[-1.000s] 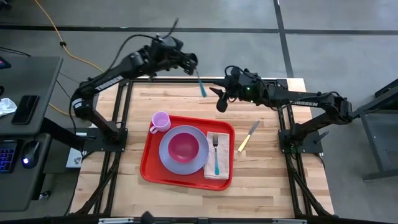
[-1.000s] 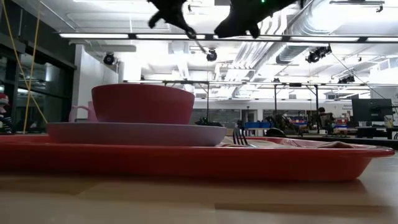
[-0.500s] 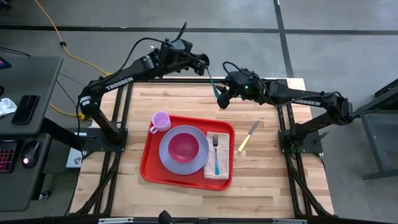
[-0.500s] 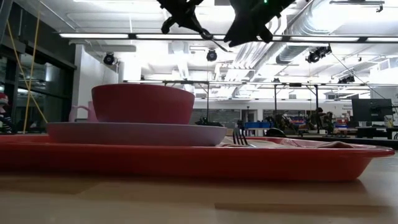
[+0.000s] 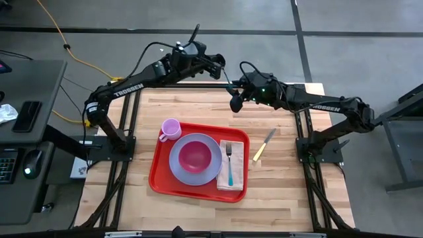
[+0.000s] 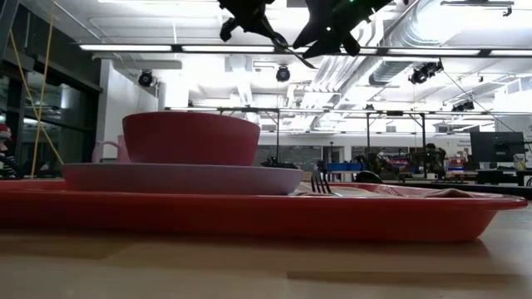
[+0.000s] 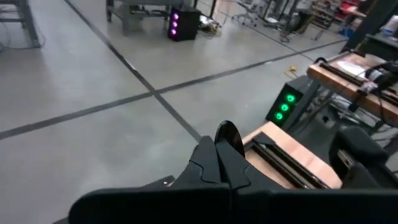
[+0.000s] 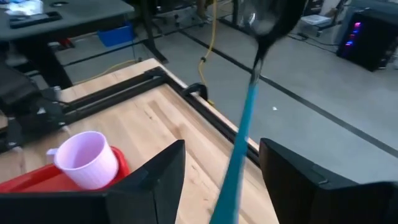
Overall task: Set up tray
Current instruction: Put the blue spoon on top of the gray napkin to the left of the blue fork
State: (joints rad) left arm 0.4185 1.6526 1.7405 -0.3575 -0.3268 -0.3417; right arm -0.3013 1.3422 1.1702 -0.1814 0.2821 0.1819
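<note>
Your red tray [image 5: 158, 173] lies flat on the wooden bench [image 5: 284, 192], a little toward seven o'clock of the bench's middle. On it, the lavender plate [image 5: 177, 169] sits at the centre with the dark red bowl [image 5: 195, 155] resting in it; the low view shows the bowl standing upright on the plate. The lavender cup [image 5: 170, 128] stands in the tray's eleven o'clock corner, its handle toward nine o'clock. At three o'clock of the plate a folded napkin [image 5: 236, 170] lies along the tray's edge, and a fork with a teal handle [image 5: 229, 164] lies on it, tines toward twelve o'clock. A knife with a yellow handle [image 5: 264, 145] lies on the bare bench just outside the tray's one o'clock corner, apart from the rim. Both arms are raised above the bench's twelve o'clock edge, their tips close together. Your left pincer [image 5: 220, 69] is clamped narrow on the bowl end of a teal-handled spoon [image 8: 242, 134]; its wrist view shows the two fingers [image 7: 214, 165] pressed together with the dark spoon bowl standing up between them. Your right pincer [image 5: 234, 99] stands wide, one finger [image 8: 158, 177] on each side of the teal handle, which passes through the gap without either finger clearly touching it.
</note>
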